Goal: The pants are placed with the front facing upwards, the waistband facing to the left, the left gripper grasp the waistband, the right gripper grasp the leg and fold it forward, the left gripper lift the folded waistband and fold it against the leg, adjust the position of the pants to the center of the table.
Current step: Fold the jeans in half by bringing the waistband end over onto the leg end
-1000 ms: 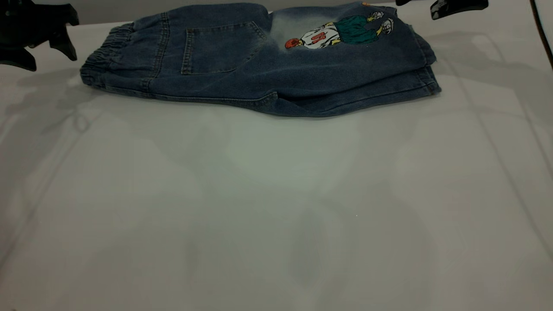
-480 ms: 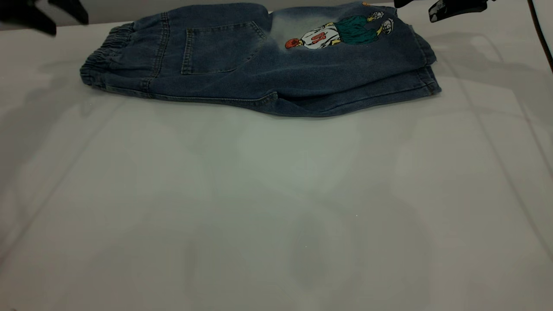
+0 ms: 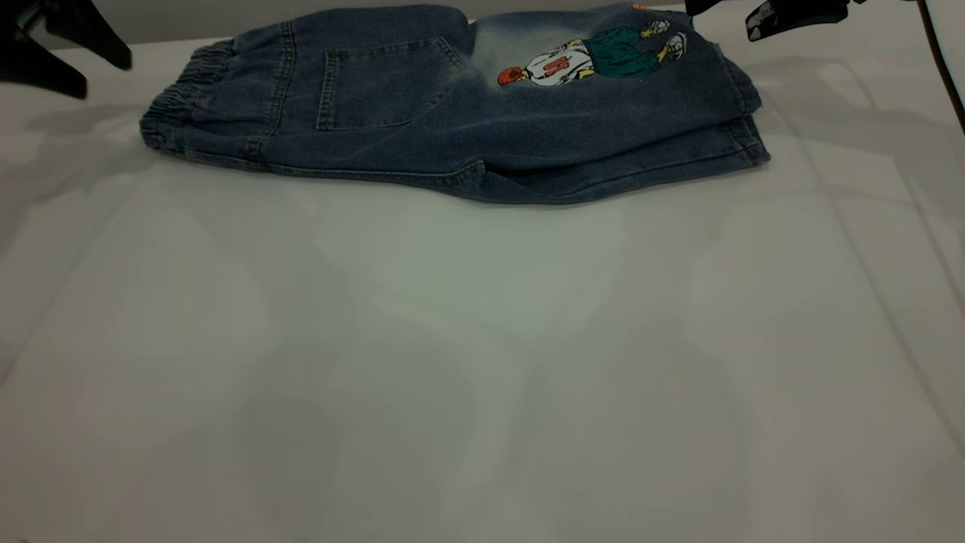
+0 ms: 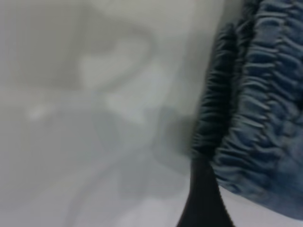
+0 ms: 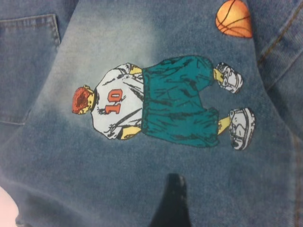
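Note:
The blue denim pants [image 3: 452, 113] lie folded lengthwise at the far side of the white table [image 3: 482, 362], back pocket and cartoon figure print [image 3: 595, 56] facing up. The ruched waistband [image 3: 181, 98] points left and the leg [image 3: 663, 113] points right. My left gripper [image 3: 107, 81] hovers open just left of the waistband, holding nothing; one of its fingers [image 4: 203, 198] shows beside the gathers [image 4: 255, 94]. My right gripper [image 3: 720, 21] hangs open above the leg's far hem; one fingertip [image 5: 173, 203] shows over the denim below the print [image 5: 161, 106].
The table's far edge [image 3: 188, 34] runs directly behind the pants. Plain tabletop stretches from the pants to the near edge. A dark cable [image 3: 942, 60] hangs at the far right.
The left gripper has risen from its lower spot beside the waistband and now sits a little higher at the left edge. The right gripper shifted slightly. The pants have not moved.

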Robot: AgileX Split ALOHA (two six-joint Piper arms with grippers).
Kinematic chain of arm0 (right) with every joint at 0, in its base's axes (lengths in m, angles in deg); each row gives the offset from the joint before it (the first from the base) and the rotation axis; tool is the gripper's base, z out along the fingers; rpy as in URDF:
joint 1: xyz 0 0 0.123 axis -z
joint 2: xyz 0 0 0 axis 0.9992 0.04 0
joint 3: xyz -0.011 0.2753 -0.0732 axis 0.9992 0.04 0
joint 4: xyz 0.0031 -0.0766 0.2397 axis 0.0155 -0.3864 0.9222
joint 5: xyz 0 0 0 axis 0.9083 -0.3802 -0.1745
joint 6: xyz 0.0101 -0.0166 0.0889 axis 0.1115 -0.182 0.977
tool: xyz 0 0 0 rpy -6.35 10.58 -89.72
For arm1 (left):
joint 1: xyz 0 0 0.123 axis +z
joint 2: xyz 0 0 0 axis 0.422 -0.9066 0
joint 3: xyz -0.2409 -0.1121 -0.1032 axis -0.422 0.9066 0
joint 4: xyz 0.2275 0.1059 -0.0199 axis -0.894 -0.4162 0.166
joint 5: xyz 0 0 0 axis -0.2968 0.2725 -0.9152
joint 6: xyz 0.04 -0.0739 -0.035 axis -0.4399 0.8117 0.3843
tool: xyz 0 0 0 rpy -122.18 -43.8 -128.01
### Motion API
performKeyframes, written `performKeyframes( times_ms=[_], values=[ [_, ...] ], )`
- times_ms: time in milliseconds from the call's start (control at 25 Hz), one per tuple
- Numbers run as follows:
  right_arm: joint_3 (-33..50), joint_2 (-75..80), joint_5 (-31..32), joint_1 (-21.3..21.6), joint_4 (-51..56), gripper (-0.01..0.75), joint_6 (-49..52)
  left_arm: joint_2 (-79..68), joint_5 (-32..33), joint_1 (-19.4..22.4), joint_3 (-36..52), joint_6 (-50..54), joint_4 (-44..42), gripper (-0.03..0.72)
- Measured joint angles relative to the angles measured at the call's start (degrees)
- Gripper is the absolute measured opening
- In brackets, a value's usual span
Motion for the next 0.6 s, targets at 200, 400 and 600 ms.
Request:
performKeyframes(
  times_ms=[200,400,600],
  values=[
    [0.0,0.0,-0.1,0.0,0.0,0.565,0.0,-2.4,-3.7,0.0,0.0,-4.4,4.6,0.442],
    [0.0,0.0,-0.3,0.1,0.0,0.565,-0.1,-4.7,-4.3,-0.6,0.0,-10.7,11.3,0.442],
    [0.0,0.0,0.0,0.1,0.1,0.565,-0.1,-6.3,-4.7,-2.7,0.0,-17.7,17.9,0.442]
  ],
)
